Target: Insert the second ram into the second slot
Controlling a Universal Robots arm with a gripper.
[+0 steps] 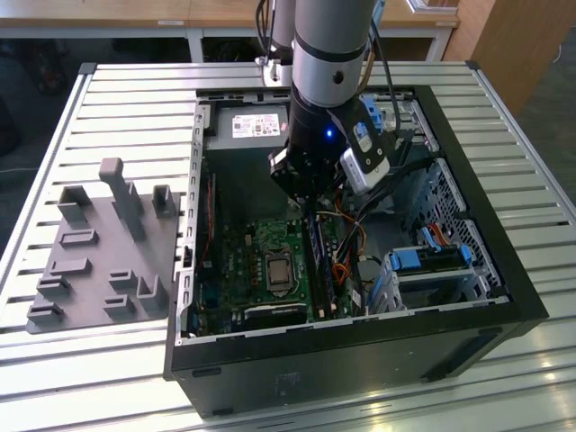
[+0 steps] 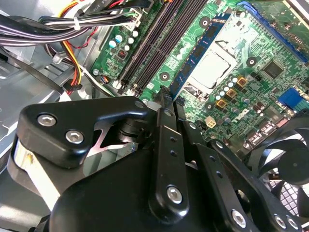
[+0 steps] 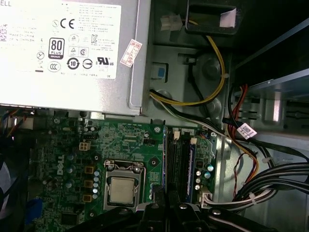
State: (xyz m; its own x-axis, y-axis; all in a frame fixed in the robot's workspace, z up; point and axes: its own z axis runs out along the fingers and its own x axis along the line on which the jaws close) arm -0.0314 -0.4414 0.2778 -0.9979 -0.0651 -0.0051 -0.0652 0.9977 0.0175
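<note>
Holds the thin, long dark blue circuit-board stick (image 2: pixel 200 53) clamped in the hand (image 2: pixel 170 100), beside the black memory slots (image 2: pixel 145 48) near the edge of the green motherboard (image 2: pixel 241 111). Should press straight down, evenly, without tilting.

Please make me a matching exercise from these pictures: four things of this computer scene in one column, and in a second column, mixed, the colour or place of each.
Things:
1. ram stick
2. power supply
3. holder block
4. drive-bay clips

Colour or place:
a. grey, on the slatted table, outside the case
b. bright blue
c. dark blue, on the green board
d. bears a large white label

Pairs: 1-c; 2-d; 3-a; 4-b.
</note>
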